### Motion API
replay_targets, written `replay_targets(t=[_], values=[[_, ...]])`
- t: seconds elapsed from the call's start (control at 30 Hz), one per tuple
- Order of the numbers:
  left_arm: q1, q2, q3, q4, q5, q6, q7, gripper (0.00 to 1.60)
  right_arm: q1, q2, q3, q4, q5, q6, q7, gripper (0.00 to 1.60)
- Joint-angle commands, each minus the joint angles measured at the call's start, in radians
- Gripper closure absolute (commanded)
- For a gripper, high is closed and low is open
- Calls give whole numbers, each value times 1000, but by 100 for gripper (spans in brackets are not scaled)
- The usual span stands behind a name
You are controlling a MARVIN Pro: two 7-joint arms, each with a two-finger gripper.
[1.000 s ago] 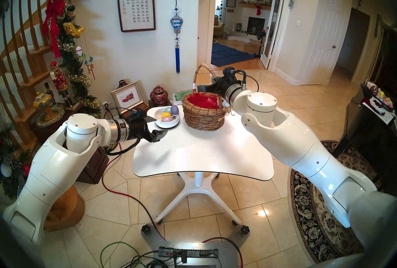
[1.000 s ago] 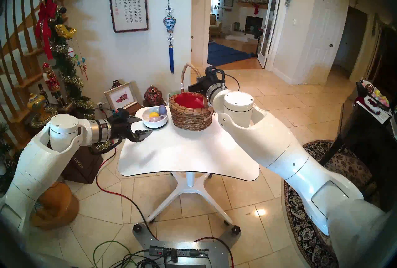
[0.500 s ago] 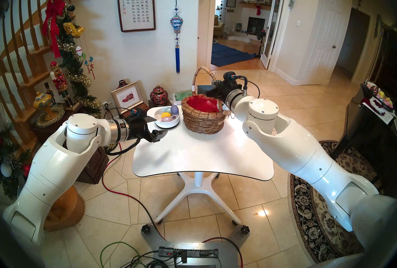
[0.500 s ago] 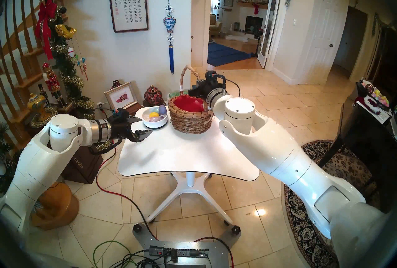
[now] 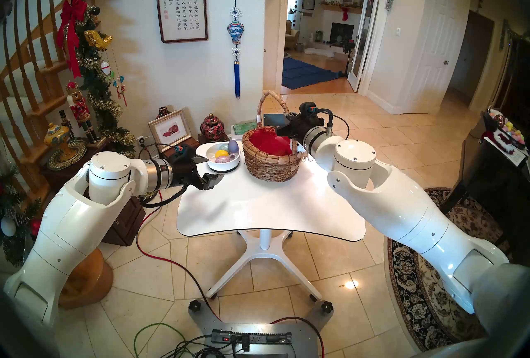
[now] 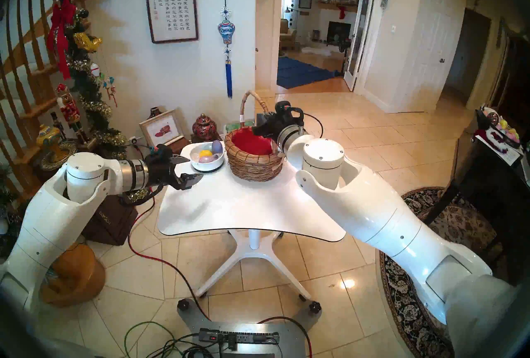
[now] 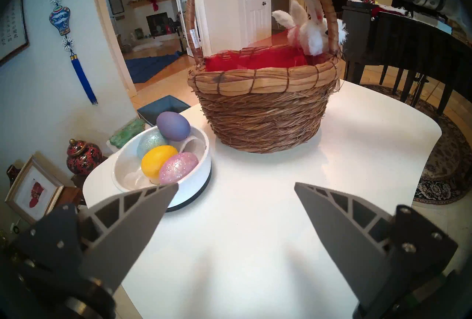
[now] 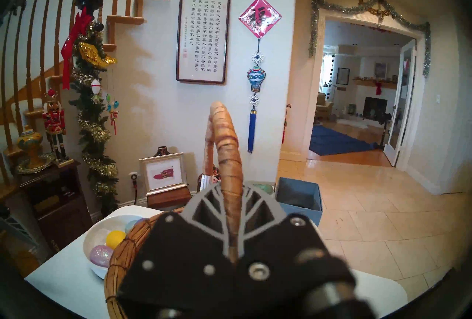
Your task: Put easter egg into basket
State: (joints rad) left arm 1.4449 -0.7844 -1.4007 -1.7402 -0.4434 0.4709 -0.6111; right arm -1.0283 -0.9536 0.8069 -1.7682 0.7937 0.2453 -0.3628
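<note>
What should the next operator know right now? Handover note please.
Left gripper: open, empty, hovering over the white table near the white bowl.
Right gripper: shut on the wicker basket's arched handle, on the side with the plush bunny.
Eggs: four in the bowl, left of the basket: purple egg, pale blue glitter egg, yellow egg, pink glitter egg.
Done: basket gripped; no egg visible on its red lining.
Left: pick an egg with the left gripper, likely the nearest pink one, and put it into the basket.
</note>
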Motion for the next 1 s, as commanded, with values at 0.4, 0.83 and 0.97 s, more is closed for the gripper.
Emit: replay_targets(t=[0.4,0.83,0.97], values=[[-10,1,-5,-3,-1,-1,0,0,-12,60,27,-93,65,82,-8,142],[-10,1,-5,-3,-1,-1,0,0,-7,105,39,-141,139,186,6,24],[-10,1,-5,-3,-1,-1,0,0,-8,116,41,-148,156,206,17,0]])
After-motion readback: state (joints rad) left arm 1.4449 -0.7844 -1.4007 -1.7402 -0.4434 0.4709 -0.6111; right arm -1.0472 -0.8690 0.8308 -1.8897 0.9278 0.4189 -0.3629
